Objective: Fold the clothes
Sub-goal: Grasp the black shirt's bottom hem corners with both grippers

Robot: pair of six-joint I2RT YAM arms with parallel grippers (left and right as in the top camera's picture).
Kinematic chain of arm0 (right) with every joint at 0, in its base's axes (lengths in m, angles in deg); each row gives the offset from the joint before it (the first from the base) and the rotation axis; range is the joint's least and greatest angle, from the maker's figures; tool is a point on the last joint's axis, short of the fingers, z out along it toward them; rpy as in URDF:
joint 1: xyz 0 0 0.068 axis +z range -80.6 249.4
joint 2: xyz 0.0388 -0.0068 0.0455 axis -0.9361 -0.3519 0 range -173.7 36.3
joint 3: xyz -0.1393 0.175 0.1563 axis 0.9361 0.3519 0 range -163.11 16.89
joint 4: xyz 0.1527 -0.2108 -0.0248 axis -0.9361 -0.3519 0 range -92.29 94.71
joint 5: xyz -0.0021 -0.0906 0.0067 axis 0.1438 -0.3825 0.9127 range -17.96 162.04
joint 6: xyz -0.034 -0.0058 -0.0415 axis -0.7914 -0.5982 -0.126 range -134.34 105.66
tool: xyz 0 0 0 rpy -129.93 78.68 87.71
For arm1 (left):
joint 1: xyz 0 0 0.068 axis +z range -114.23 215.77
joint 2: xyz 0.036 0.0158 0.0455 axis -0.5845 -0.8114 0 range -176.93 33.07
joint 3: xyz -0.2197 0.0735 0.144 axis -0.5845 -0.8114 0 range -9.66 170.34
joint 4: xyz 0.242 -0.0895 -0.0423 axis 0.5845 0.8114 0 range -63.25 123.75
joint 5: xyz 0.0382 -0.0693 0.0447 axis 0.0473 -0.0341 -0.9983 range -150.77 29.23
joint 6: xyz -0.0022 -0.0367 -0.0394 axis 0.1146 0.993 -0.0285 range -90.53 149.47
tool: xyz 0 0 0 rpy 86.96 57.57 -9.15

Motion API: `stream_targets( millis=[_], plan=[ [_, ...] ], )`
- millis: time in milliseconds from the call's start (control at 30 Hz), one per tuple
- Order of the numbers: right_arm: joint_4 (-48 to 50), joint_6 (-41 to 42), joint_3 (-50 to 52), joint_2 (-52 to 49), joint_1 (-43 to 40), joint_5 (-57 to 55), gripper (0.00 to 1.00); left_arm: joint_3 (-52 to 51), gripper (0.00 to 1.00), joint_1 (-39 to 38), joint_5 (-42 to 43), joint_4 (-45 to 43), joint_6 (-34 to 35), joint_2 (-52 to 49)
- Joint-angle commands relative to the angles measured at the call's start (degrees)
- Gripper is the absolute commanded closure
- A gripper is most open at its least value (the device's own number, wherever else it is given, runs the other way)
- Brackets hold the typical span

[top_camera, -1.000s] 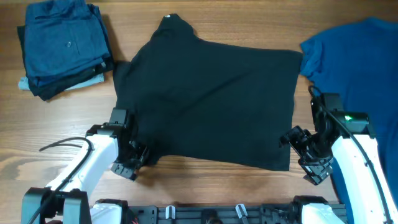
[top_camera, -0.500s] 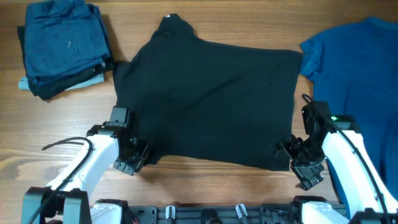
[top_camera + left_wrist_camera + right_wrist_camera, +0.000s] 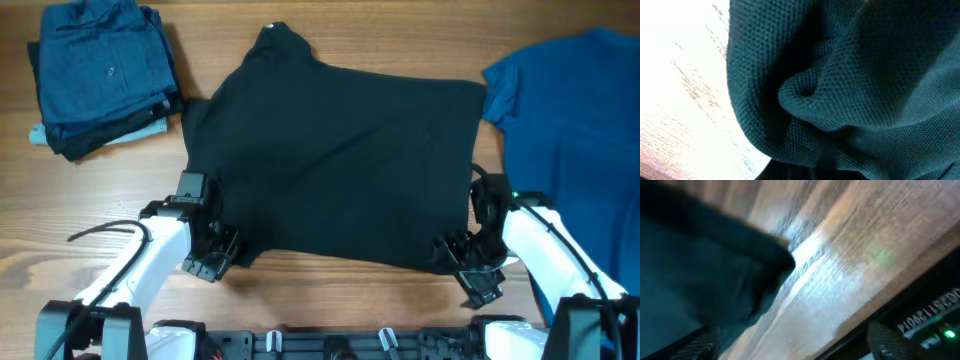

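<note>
The black T-shirt (image 3: 340,160) lies spread flat across the middle of the table (image 3: 90,190), its collar toward the left, and its hem toward the right. At its near-left corner the cloth reaches the left gripper (image 3: 215,252), which sits right at the edge of the fabric. In the left wrist view a puckered fold of the black T-shirt (image 3: 840,95) fills most of the frame and hides the fingers, so whether the jaws are pinching it cannot be told. At the near-right corner the right gripper (image 3: 455,262) stands with its jaws spread wide. Its wrist view shows the corner of the black T-shirt (image 3: 705,275) lying on the wood toward the left finger, with bare table between the two fingers (image 3: 890,341). A bright blue T-shirt (image 3: 570,120) lies just beside the black one on the right, its sleeve touching or nearly touching the black one's far-right corner. A stack of dark blue clothes (image 3: 100,75), folded, sits at the far left, apart from the black shirt.
</note>
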State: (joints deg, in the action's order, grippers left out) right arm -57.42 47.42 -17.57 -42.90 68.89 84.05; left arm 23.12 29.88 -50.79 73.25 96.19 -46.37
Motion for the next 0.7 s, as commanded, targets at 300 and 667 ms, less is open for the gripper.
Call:
stream_targets(
  millis=[300,667],
  plan=[
    [11.67,2.86,4.33,-0.52,0.31,-1.11,0.22,-2.03,0.91,-0.11,-2.51,1.25,-0.46,-1.36],
    [12.24,4.50,4.33,-0.52,0.28,-4.72,0.96,-2.03,0.96,-0.11,-2.49,1.95,-0.46,-1.33]
  ],
)
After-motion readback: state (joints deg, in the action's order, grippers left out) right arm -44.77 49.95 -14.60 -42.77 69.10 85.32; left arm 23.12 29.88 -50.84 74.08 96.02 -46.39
